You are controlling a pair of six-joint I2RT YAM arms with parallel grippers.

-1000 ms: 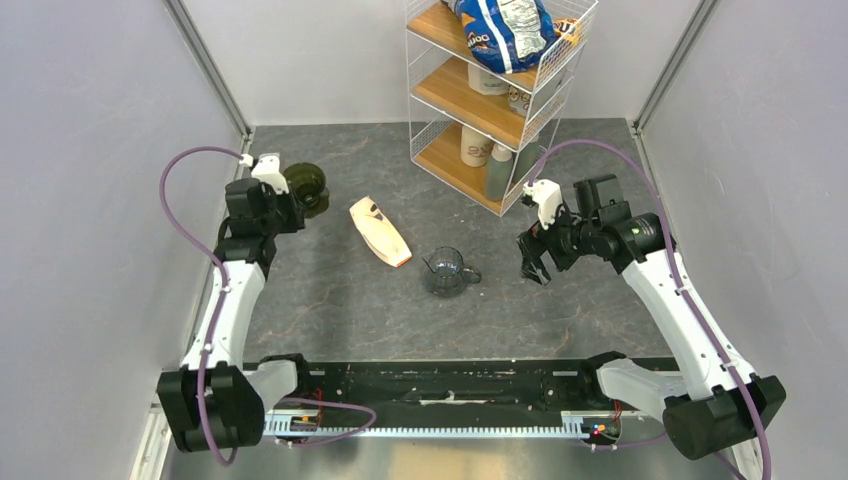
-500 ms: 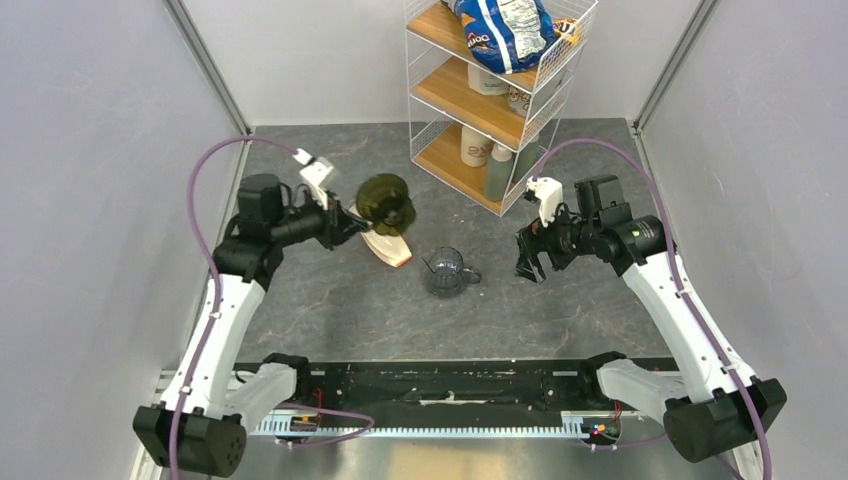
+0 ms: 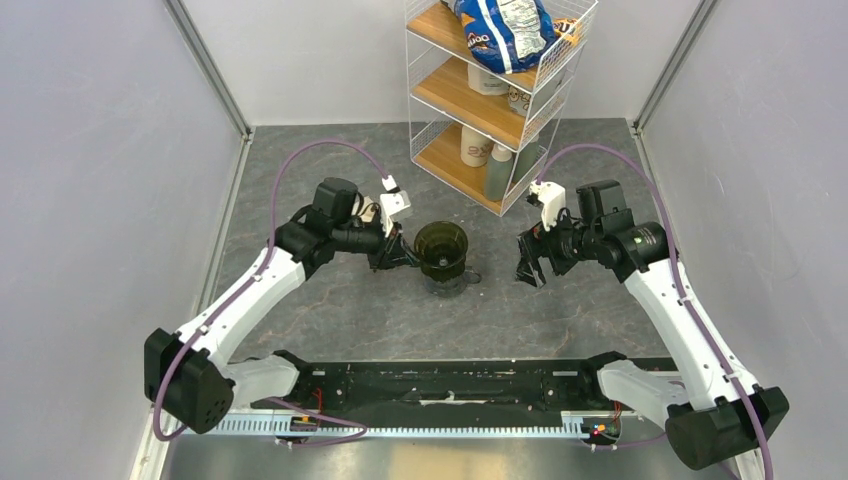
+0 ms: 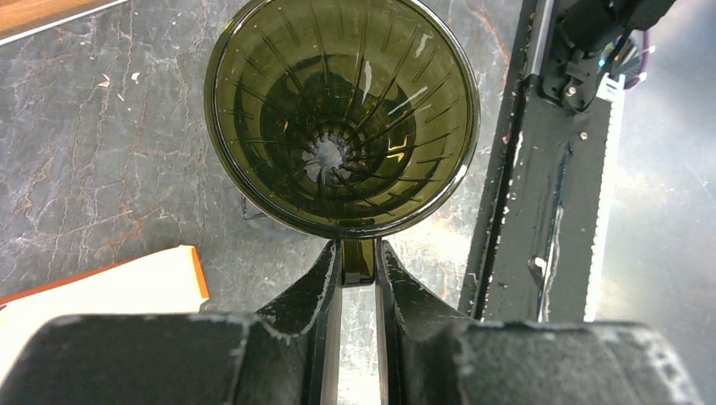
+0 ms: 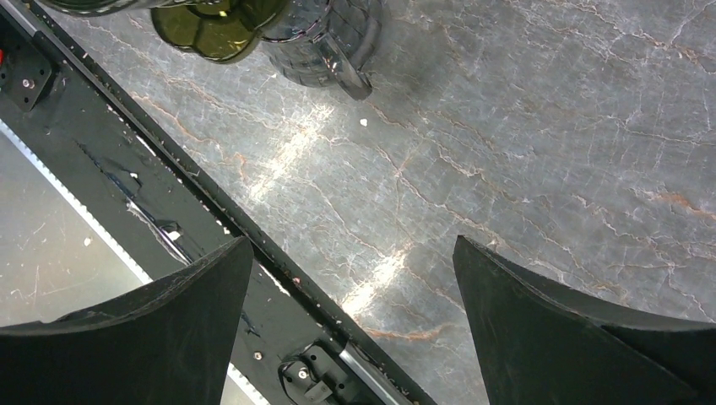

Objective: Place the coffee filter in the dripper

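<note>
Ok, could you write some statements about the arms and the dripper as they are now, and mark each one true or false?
1. The left jaws grip the dripper by its handle. True.
2. A white paper filter sits inside the dripper. False: the dripper is empty.
3. The right jaws hold a tan packet. False: they are open and hold nothing.
4. The dripper is above the glass vessel. True.
</note>
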